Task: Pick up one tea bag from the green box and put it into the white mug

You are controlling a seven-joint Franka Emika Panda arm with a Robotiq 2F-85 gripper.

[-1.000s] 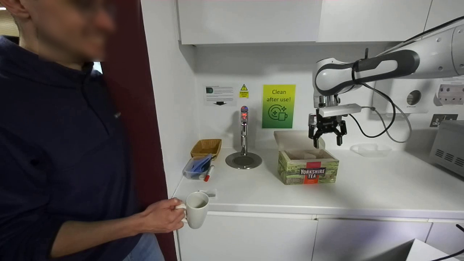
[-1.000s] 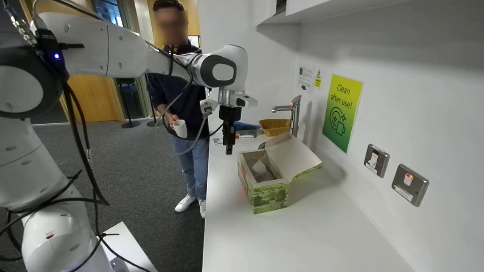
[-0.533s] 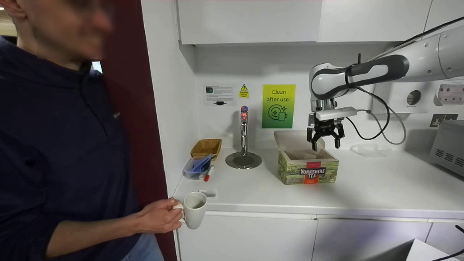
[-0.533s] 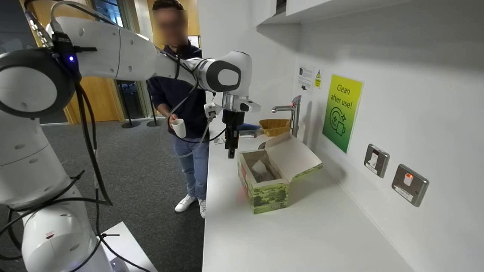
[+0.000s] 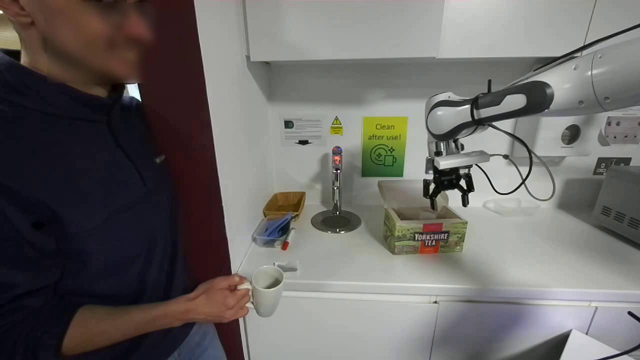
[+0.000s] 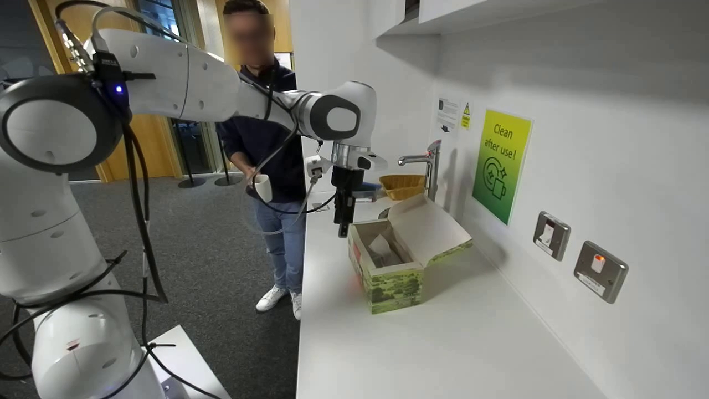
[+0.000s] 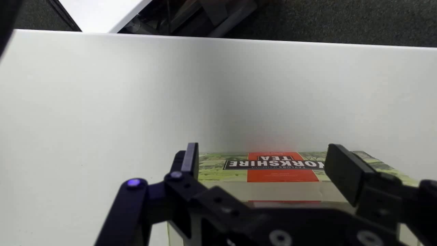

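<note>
The green box point(image 5: 400, 241) stands on the counter with its lid folded back, as also seen in the other exterior picture point(image 6: 396, 289). A pale crumpled tea bag point(image 6: 382, 245) shows inside it. My gripper point(image 5: 449, 203) points down, open and empty, above and just in front of the box. In the wrist view its spread fingers point(image 7: 263, 159) frame the box's red front label point(image 7: 280, 175); the box's inside is mostly hidden there. The white mug point(image 5: 267, 294) is held by its handle in a person's hand, in front of the counter edge, and also shows here point(image 6: 263, 189).
The box's raised lid point(image 6: 424, 230) stands behind the opening. A tap point(image 5: 337, 180), a yellow-brown basket point(image 5: 285, 204), a clear tub with blue cloth point(image 5: 274, 231) and a red-capped marker point(image 5: 288, 240) are near the wall. A person point(image 5: 100, 200) stands beside the counter.
My gripper has moved down toward the box, with a slight sideways shift, and stays open. The person's hand and mug have barely moved. The box has not moved.
</note>
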